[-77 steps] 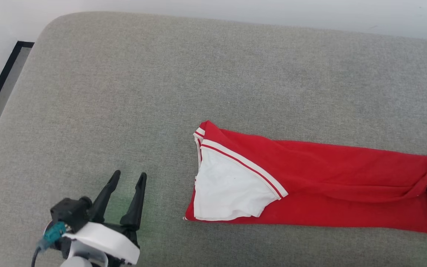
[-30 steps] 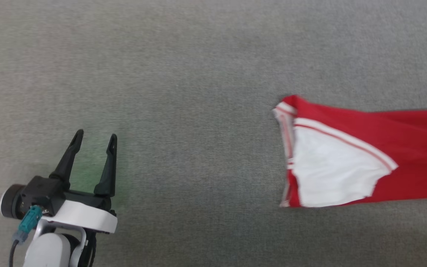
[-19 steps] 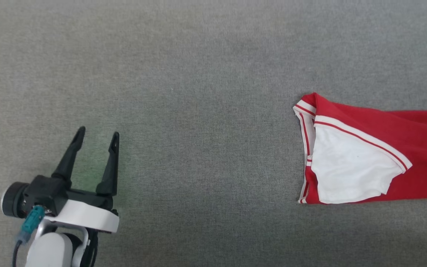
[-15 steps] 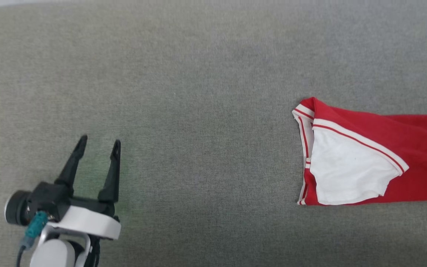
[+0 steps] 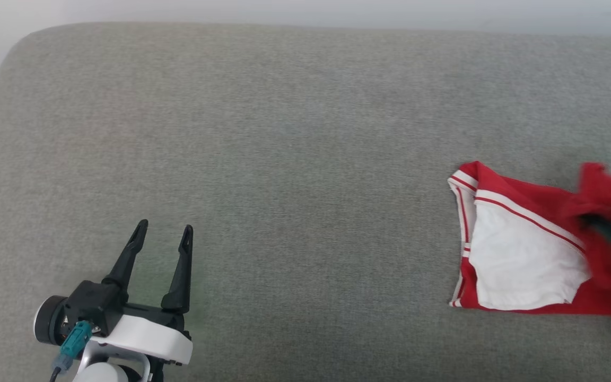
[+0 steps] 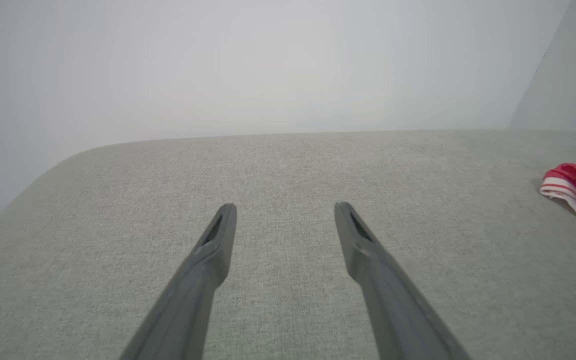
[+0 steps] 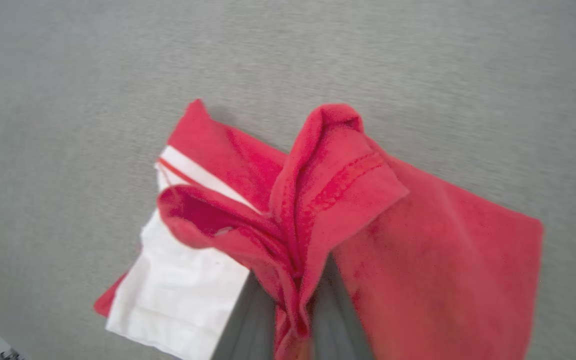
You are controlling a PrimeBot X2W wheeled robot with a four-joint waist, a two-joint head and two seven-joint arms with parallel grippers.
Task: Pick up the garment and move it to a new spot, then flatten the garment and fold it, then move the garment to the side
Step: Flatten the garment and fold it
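Fingers of the right gripper [image 7: 295, 295] are pinching shut on one red end of the garment [image 5: 523, 260] and holding it up. The garment is lying on the right side of the grey cushion [image 5: 305, 132], its long way running left to right, with the white sleeve end pointing left. The left gripper [image 5: 166, 227] is sitting at the near left, fingers open and empty, well apart from the garment. So the right arm is nearer, and the fold is probably going leftward.
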